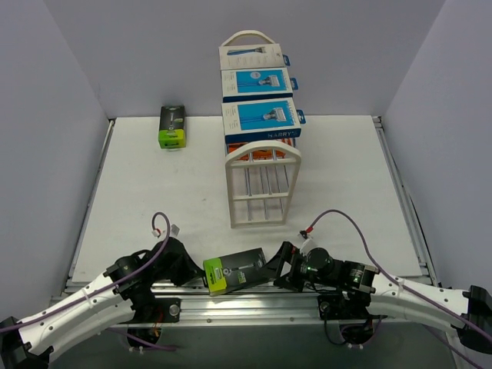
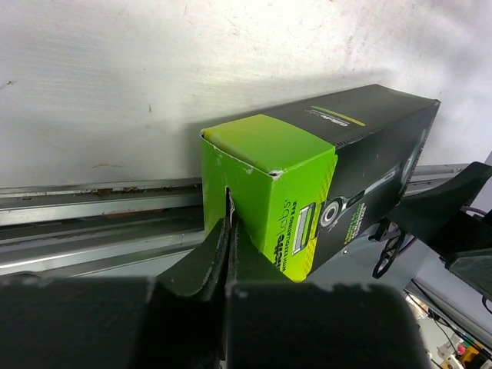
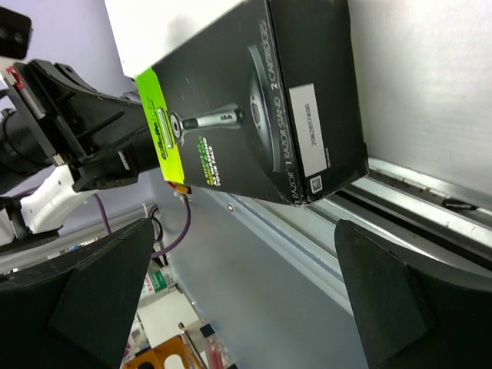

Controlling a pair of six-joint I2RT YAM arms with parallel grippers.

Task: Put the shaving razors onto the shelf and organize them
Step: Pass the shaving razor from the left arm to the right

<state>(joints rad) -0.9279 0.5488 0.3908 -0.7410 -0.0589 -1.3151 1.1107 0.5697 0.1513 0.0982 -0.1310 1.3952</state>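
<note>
A black-and-lime-green razor box [image 1: 235, 270] hangs over the table's near edge between my two arms. My left gripper [image 1: 196, 269] is shut on its green end. In the left wrist view the fingers [image 2: 219, 250] pinch a thin edge of the lime end of the box [image 2: 323, 177]. My right gripper [image 1: 277, 269] stands open beside the black end. In the right wrist view the box [image 3: 254, 100] lies beyond the right gripper [image 3: 246, 254], with nothing between the fingers. The shelf [image 1: 260, 196] holds three blue-and-white razor boxes [image 1: 260, 117] on its tiers and an orange one [image 1: 260, 152] below.
A second black-and-lime-green box [image 1: 172, 127] stands at the back left of the table near the wall. A metal rail [image 1: 254, 300] runs along the near edge beneath the held box. Grey walls close in the table on three sides.
</note>
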